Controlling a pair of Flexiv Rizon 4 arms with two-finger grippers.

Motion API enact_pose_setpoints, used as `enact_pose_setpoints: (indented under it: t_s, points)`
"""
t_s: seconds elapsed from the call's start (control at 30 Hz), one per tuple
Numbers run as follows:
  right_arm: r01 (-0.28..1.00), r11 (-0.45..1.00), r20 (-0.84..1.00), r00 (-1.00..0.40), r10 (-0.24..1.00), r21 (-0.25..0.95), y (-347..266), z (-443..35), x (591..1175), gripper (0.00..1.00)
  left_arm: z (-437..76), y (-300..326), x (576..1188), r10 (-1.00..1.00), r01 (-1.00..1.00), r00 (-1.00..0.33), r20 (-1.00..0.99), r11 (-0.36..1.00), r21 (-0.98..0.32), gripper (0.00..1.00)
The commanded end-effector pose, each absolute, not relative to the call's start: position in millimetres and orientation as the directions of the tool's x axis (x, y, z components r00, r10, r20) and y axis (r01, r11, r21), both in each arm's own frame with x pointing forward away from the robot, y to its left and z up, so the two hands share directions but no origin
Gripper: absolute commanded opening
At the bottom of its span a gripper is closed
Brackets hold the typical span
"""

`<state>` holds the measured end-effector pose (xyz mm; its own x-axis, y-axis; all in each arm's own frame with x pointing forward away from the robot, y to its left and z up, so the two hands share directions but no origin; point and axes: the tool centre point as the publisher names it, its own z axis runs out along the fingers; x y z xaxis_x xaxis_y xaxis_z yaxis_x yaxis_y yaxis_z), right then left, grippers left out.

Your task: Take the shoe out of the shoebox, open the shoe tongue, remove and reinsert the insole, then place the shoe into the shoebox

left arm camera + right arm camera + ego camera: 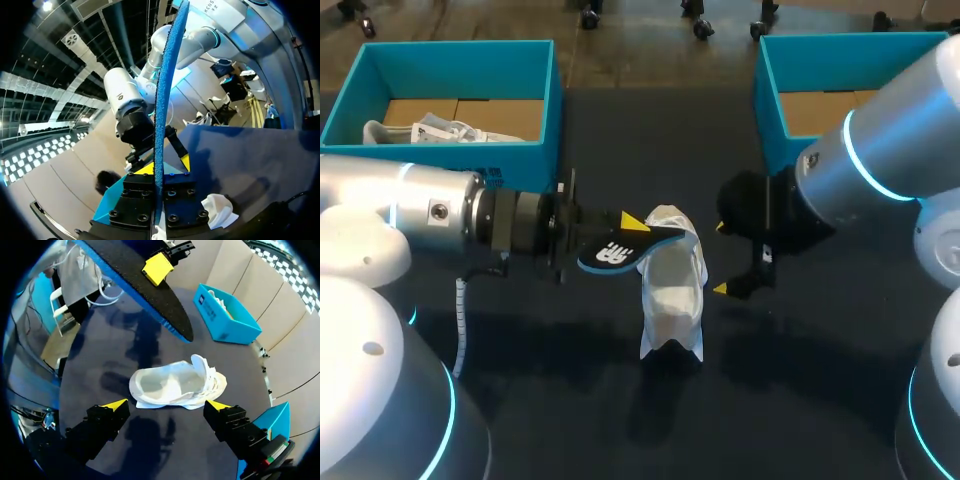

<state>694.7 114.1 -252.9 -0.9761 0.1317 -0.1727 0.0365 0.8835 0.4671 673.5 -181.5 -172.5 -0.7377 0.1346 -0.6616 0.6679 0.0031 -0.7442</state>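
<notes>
Teal shoebox (460, 155) at far left, with a white shoe inside. Left gripper (625, 235): fingers clamped from both sides on one end of the insole (620, 250). The insole is black with a blue edge, held above the table (800, 380), its free end over the shoe (672, 290). This shoe is white and lies on the table between the grippers, outside both boxes. Right gripper (720, 259): fingers spread wide, empty, just beside the shoe. Second shoebox (770, 100) at far right.

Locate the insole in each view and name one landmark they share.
Head view: the insole, clamped in the left end effector, overlaps the white shoe.
Left wrist view: edge-on blue strip, gripped in its own end effector.
Right wrist view: dark slab beyond the shoe, ahead of the right end effector.
Shared landmark: the white shoe.
</notes>
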Motion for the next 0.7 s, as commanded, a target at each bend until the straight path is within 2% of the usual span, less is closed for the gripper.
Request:
enact_pose_setpoints:
  t_s: [0.03, 0.13, 0.7]
  points:
    - [0.042, 0.891, -0.173, -0.976, 0.133, 0.453, 119, -254, 697, 1.0, -172, -182, 674, 0.138, 0.668, -0.738, -0.661, 0.004, -0.744, 0.0]
    - [-0.014, 0.884, -0.163, -0.984, 0.071, 0.467, 123, -272, 704, 1.0, -172, -182, 674, 0.138, 0.668, -0.738, -0.661, 0.004, -0.744, 0.0]
    - [-0.05, 0.891, -0.179, -0.983, 0.035, 0.452, 104, -327, 712, 1.0, -172, -182, 674, 0.138, 0.668, -0.738, -0.661, 0.004, -0.744, 0.0]
